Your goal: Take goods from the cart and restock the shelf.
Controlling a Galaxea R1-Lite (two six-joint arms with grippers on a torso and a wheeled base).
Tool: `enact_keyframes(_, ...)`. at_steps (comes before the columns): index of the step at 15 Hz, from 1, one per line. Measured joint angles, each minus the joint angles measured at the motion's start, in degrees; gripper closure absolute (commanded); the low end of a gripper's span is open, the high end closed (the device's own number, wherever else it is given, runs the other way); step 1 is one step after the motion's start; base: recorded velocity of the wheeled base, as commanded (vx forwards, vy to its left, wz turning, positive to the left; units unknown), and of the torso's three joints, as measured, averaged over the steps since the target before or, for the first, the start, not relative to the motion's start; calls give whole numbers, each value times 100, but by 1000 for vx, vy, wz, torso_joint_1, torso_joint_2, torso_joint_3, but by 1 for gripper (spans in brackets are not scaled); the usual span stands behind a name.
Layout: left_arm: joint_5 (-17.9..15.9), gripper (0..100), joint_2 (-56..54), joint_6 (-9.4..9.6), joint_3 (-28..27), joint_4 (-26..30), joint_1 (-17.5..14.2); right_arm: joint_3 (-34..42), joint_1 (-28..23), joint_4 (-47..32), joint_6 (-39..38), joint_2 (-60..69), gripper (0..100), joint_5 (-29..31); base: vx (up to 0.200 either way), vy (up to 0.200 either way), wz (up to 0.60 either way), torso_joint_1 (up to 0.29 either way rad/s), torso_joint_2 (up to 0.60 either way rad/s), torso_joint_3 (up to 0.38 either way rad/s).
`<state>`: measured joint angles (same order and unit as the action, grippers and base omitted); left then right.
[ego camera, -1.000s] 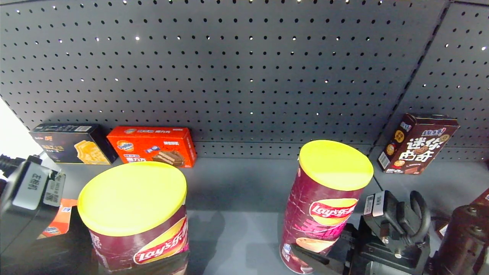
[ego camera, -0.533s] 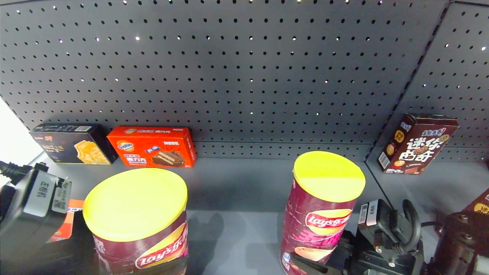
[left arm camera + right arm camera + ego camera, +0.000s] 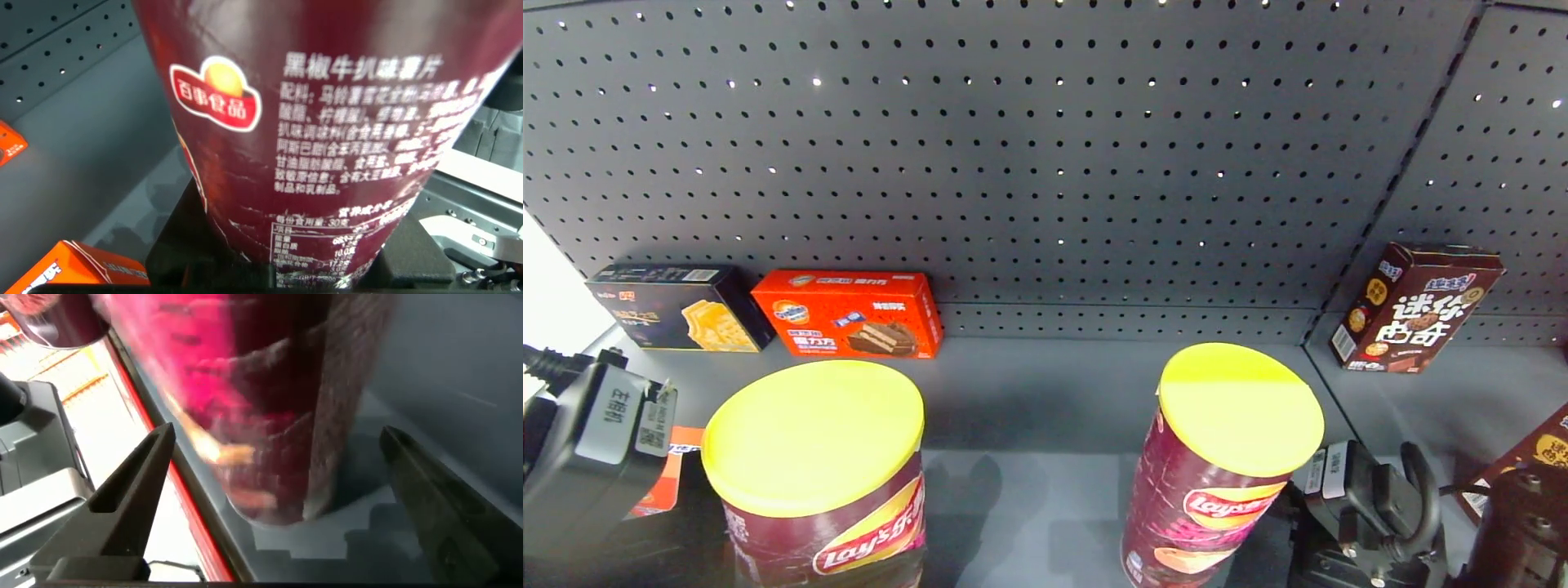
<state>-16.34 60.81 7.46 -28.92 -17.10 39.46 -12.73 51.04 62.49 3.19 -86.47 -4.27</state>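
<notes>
As your right gripper [image 3: 278, 433] is drawing back with its fingers spread wide, the right can [image 3: 1225, 457] is settling, slightly tilted, on the shelf [image 3: 1029, 392] near its front edge. Your left gripper [image 3: 282, 263] is clutching the left can [image 3: 817, 457], which is probably going on the shelf next.

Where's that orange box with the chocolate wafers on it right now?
In the head view the orange box lies at the back left of the shelf, against the pegboard wall, just right of the black box and behind the left chip can.
</notes>
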Motion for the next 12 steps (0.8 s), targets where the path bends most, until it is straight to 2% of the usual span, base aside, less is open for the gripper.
enact_keyframes(6,0,100,0,0,-10,0,0,507,-44,-148,17,1068,0,55,0,0,0,0,0,0)
enact_keyframes(8,-9,100,0,0,-10,-2,1,651,-55,-549,24,1637,0,216,0,0,0,0,0,0)
enact_keyframes(12,-5,100,7,9,-2,-27,15,863,-11,-1580,228,2778,0,928,0,0,0,0,0,0)
